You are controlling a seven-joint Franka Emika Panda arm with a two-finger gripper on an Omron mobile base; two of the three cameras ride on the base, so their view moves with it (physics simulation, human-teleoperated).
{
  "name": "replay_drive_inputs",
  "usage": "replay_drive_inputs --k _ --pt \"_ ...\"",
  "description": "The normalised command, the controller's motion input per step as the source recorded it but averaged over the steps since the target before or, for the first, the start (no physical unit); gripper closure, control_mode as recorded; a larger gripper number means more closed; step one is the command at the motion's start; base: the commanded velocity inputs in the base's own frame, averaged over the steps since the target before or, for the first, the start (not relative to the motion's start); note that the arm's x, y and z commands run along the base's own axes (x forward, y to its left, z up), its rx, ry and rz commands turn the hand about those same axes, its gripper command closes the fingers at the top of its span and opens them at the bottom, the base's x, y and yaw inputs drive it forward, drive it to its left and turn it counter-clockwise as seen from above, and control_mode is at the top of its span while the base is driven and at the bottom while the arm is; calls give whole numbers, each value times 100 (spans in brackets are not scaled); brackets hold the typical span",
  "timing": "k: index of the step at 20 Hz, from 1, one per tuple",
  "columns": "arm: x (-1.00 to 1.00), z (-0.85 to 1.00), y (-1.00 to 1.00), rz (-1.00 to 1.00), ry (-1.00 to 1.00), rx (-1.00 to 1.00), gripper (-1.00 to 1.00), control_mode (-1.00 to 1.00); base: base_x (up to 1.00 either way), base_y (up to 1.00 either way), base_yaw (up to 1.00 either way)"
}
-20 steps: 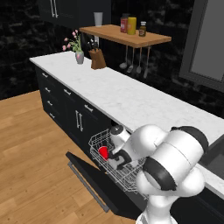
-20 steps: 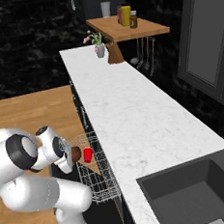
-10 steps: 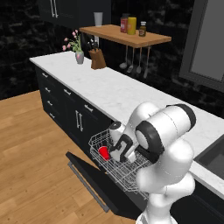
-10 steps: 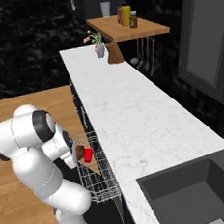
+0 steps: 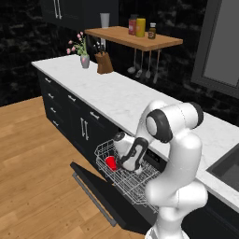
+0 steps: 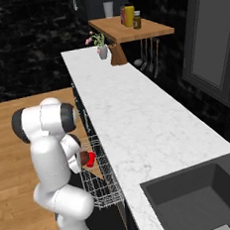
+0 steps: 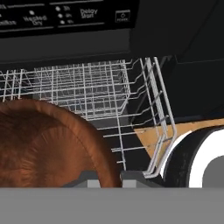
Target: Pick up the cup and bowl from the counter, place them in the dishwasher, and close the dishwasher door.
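Pincer [image 7: 105, 177] clamped on rim of round dark brown wood-like bowl [image 7: 48, 144], held over white wire rack [image 5: 128, 175] of black dishwasher [image 7: 65, 17]. Small red plastic cup [image 5: 111, 163] already in rack. Risk: early release drops bowl onto cup or tips it off rack edge.

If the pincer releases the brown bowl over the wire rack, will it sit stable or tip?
The bowl looks rigid and wood-like, so it likely keeps its shape. Its rounded body may rock on the open wire rack. It is small, so probably light, and may shift easily.
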Motion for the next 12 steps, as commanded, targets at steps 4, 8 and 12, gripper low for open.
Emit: replay_drive_inputs --k 4,8,12 --pt "0 -22 18 -1 -6 -11 100 -100 0 0 0" --pt "-1 -8 17 -2 -12 -13 100 -100 0 0 0" --pt "-4 -9 28 -3 -17 -15 100 -100 0 0 0"
